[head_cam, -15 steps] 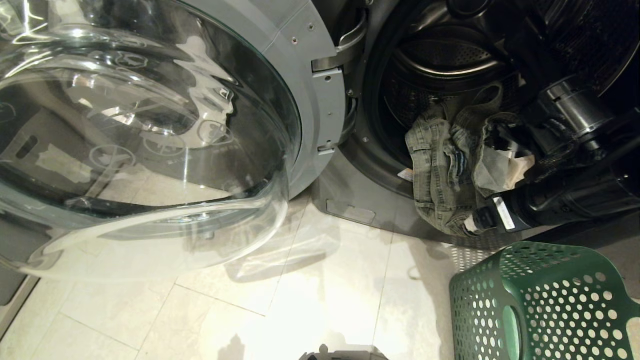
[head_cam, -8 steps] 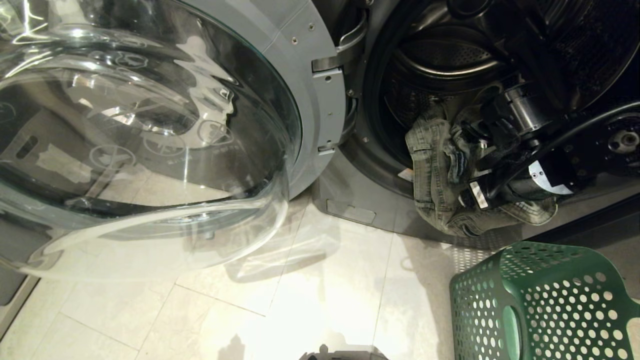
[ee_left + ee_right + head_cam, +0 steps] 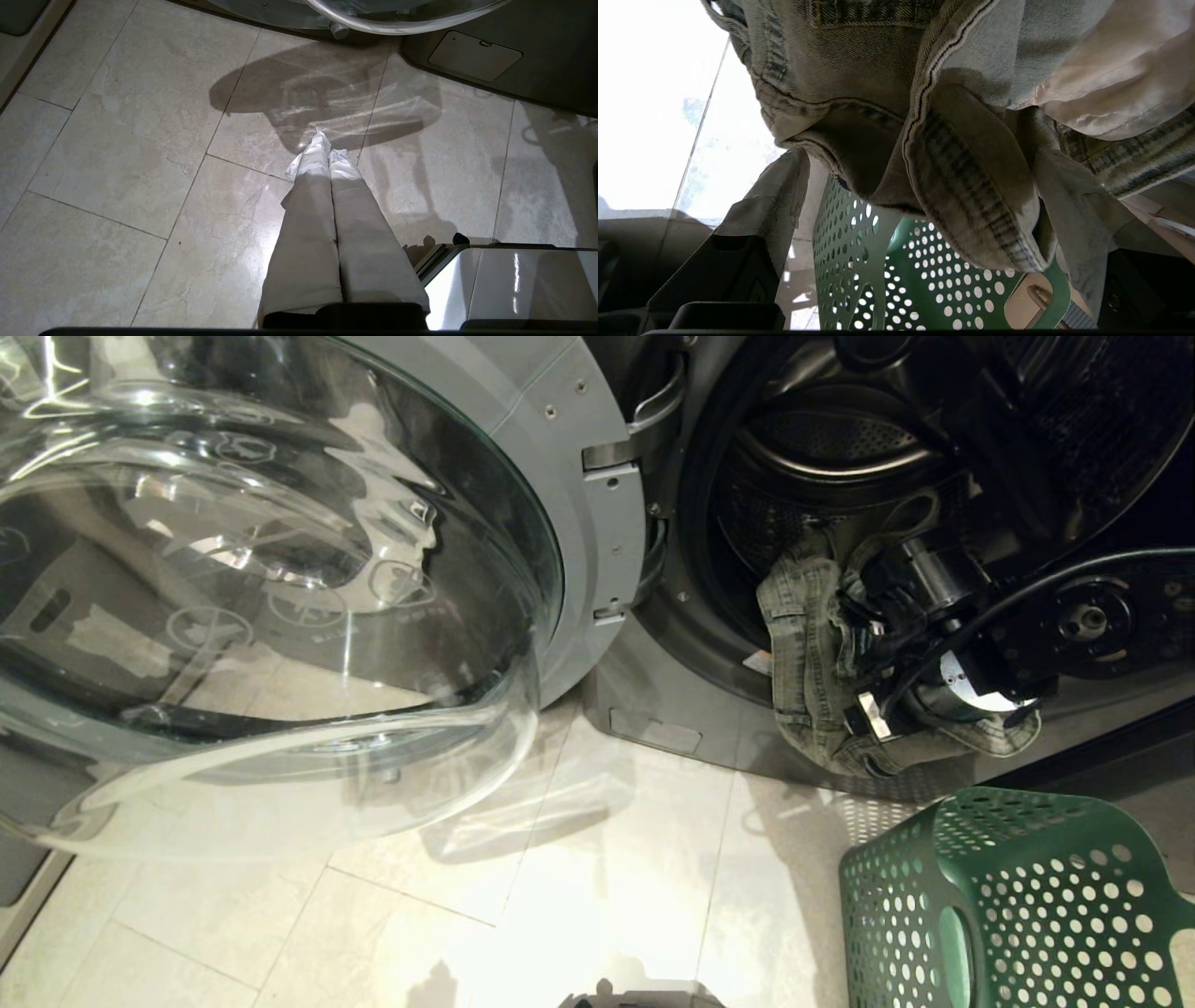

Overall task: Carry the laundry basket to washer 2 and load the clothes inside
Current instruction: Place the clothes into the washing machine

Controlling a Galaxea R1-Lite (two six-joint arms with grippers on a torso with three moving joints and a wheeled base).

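The washer's (image 3: 672, 644) glass door (image 3: 261, 588) stood swung wide to the left, filling most of the view. The clothes (image 3: 817, 663) hung over the lip of the drum (image 3: 831, 439), half in, half out. The right pincer (image 3: 920, 224) was at that lip with its fingers (image 3: 775, 200) spread wide either side of the hanging denim, gripping nothing. The basket (image 3: 1018, 896) stood upright on the pale tiled floor (image 3: 560, 896) just below. The left pincer (image 3: 327, 158) hung closed and empty over the tiles. The right arm hid part of the garment; the drum's depths were dark.
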